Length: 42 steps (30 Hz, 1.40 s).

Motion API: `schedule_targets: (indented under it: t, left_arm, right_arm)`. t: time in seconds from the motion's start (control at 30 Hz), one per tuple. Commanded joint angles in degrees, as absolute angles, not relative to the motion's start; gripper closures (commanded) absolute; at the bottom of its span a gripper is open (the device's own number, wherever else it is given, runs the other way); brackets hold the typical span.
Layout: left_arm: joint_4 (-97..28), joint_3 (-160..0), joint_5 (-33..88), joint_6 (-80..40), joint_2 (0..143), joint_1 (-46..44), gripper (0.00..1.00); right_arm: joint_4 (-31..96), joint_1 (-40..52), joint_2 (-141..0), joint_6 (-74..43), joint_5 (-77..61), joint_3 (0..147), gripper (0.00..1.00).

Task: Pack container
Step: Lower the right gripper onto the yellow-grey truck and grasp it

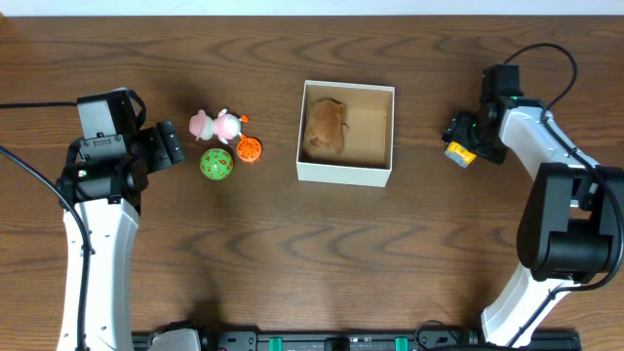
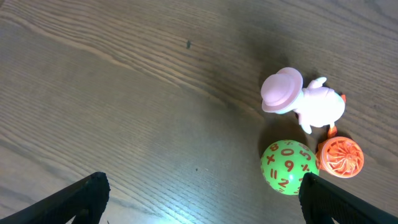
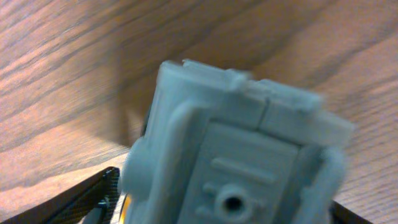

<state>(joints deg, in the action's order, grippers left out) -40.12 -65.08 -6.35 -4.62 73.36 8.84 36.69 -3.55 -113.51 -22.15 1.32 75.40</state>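
Note:
The container (image 1: 344, 174), a white-walled square box with a tan inside, stands at the table's middle and holds a brown plush toy (image 1: 326, 127). To its left lie a pink-and-white toy (image 1: 216, 126), a green numbered ball (image 1: 216, 164) and an orange ball (image 1: 249, 149). My left gripper (image 1: 168, 144) is open and empty just left of them. In the left wrist view its fingers (image 2: 202, 193) frame bare wood, with the green ball (image 2: 288, 167) by the right finger. My right gripper (image 1: 460, 146), right of the container, is opening around a grey-and-yellow toy (image 3: 236, 155).
The pink toy (image 2: 301, 102) and the orange ball (image 2: 339, 157) lie close together, touching or nearly so. The wooden table (image 1: 292, 273) spreads around the container. Black cables run over the left and right edges.

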Motion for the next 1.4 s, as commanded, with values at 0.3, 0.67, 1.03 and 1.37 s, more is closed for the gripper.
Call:
schedule_targets:
  t: [0.3,0.67,1.03,1.37]
  left_arm:
    - [-40.2,-66.2,-6.4,-4.3,73.4,9.0,0.02]
    - [-40.2,-66.2,-6.4,-4.3,73.4,9.0,0.02]
    - [-40.2,-66.2,-6.4,-4.3,73.4,9.0,0.02]
    - [-40.2,-66.2,-6.4,-4.3,73.4,9.0,0.02]
  right_arm:
    - [40.7,-2.8,-111.5,-24.4,3.4,81.8,0.15]
    - [44.8,-2.7,-110.5,-36.0,3.7,82.7,0.27]
    - [45.7,-2.7,-110.7,-39.2,4.8,82.1,0.27]
    - [42.5,-2.7,-110.7,-40.7,6.0,79.3,0.28]
